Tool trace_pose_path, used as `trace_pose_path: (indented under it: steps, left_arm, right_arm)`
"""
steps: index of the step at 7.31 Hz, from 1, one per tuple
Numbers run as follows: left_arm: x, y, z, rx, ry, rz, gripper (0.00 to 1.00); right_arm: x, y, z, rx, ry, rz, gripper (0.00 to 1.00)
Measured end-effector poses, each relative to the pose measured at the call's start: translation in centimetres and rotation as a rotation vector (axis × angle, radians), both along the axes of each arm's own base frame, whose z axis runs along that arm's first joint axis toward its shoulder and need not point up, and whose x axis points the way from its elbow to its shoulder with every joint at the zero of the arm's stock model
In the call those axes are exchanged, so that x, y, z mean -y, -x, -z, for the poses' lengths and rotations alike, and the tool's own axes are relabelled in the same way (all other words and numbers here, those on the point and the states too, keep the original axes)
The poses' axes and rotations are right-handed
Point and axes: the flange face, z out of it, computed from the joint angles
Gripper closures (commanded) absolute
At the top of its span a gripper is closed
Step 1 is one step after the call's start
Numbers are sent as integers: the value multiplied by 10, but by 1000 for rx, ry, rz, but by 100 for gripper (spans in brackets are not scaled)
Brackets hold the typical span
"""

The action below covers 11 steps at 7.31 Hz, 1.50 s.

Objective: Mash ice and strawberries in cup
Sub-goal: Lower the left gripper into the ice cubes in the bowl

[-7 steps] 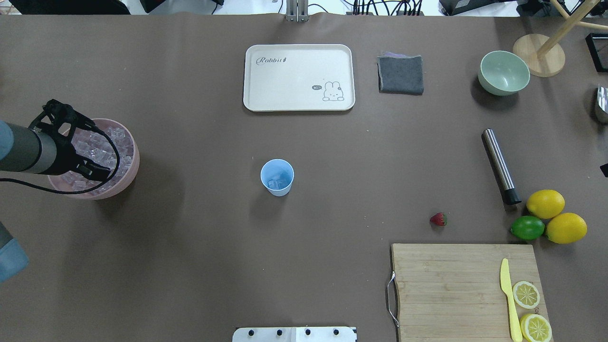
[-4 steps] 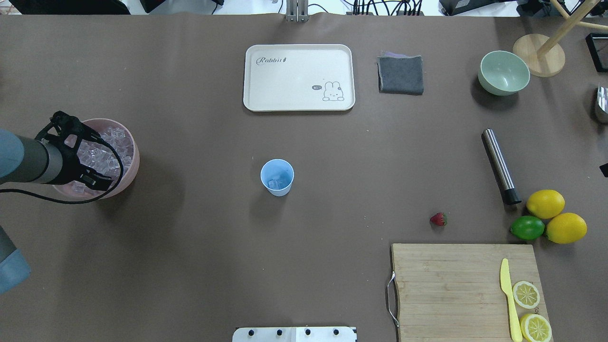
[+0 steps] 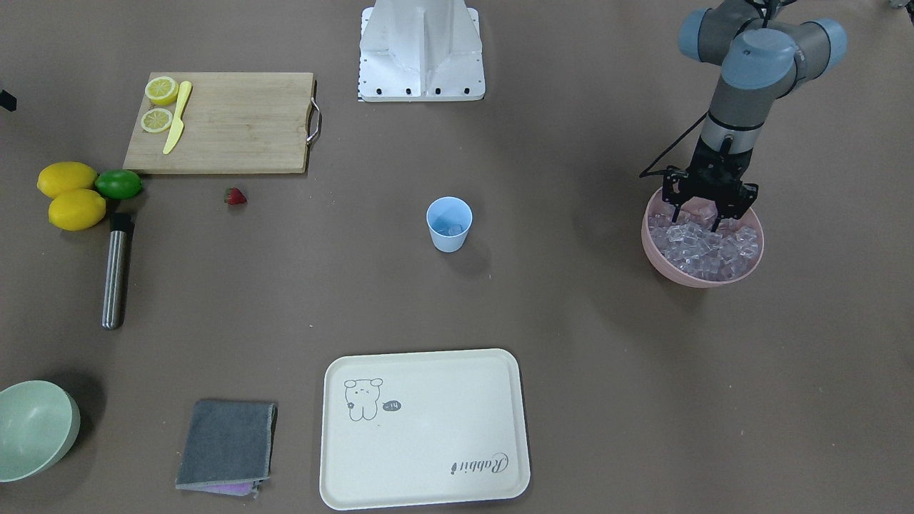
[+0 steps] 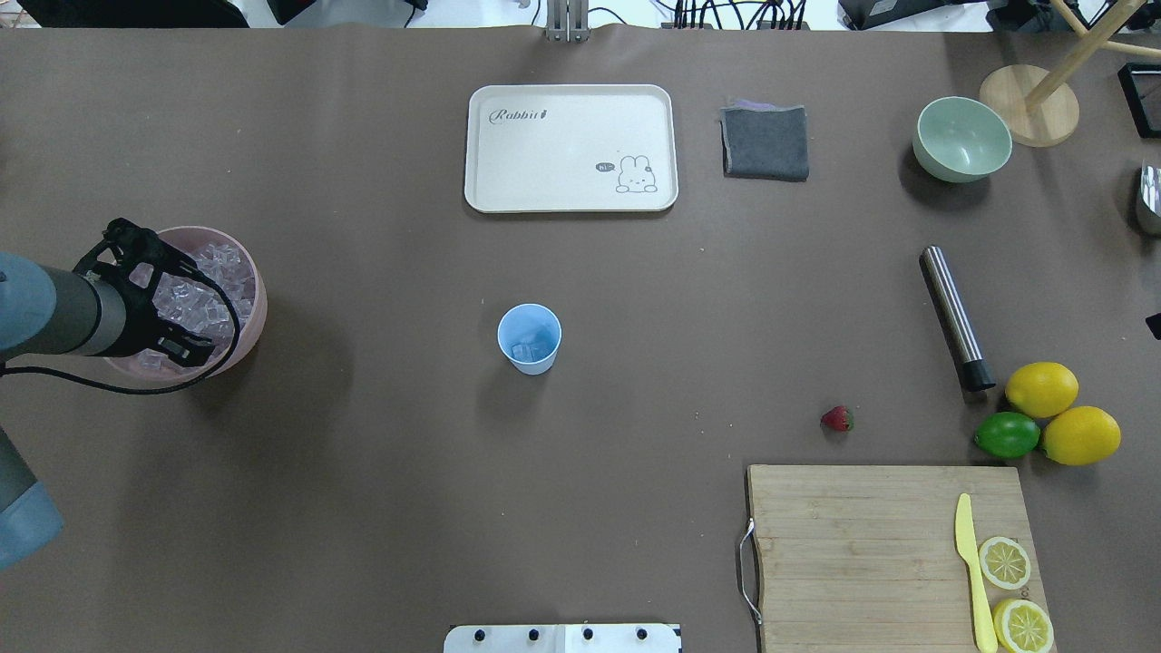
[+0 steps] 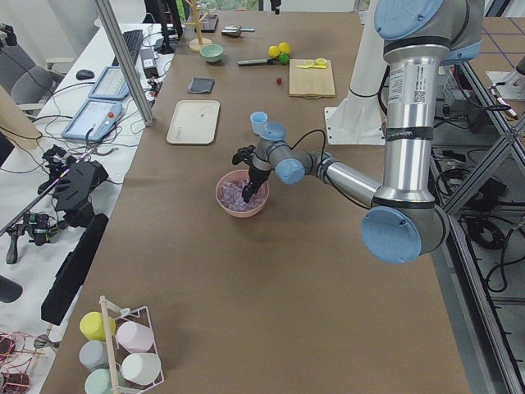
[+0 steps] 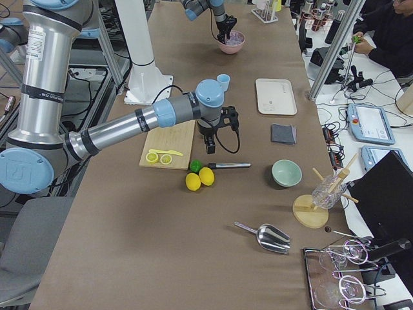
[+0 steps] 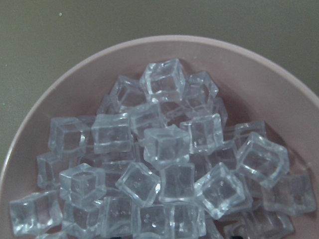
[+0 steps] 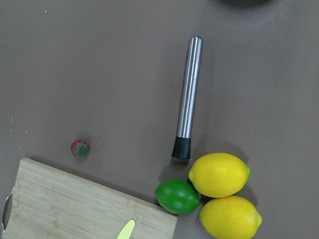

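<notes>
The light-blue cup [image 4: 530,338] stands upright mid-table, also in the front view [image 3: 449,223], with a little ice at its bottom. A pink bowl [image 4: 255,313] at the left is heaped with clear ice cubes [image 7: 164,144]. My left gripper [image 3: 703,214] is open, pointing down, its fingertips at the ice in the bowl, with nothing between them. The small red strawberry [image 4: 837,418] lies on the table near the cutting board, also in the right wrist view [image 8: 79,148]. My right gripper [image 6: 210,145] hovers above the lemons; it is wide open.
A steel muddler [image 4: 952,317] lies right of the strawberry, next to two lemons [image 4: 1041,389] and a lime [image 4: 1007,435]. A cutting board [image 4: 862,544] holds a yellow knife and lemon halves. A cream tray [image 4: 571,150], grey cloth [image 4: 765,142] and pale-green bowl [image 4: 961,139] lie at the far side.
My left gripper has come down over the pink bowl toward the ice, starting to close. Everything else is as before.
</notes>
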Motion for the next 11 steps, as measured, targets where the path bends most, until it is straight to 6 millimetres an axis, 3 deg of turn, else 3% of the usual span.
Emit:
trace_pose_path:
  steps: [5,6,8,11]
  left_arm:
    - [3,11,12,-18,-17,1,100]
    - [4,13,13,-19,-19,4,75]
    - [9,14,23,-32,-30,13,74]
    - [35,23,56,-85,6,15,69]
  right_arm:
    - [-26,-9,4,-1,2,-3,0]
    - [-30,-10,5,-1,1,-3,0]
    - [-34,-11,7,-1,2,-4,0]
    - [-35,-10,6,-2,7,-3,0]
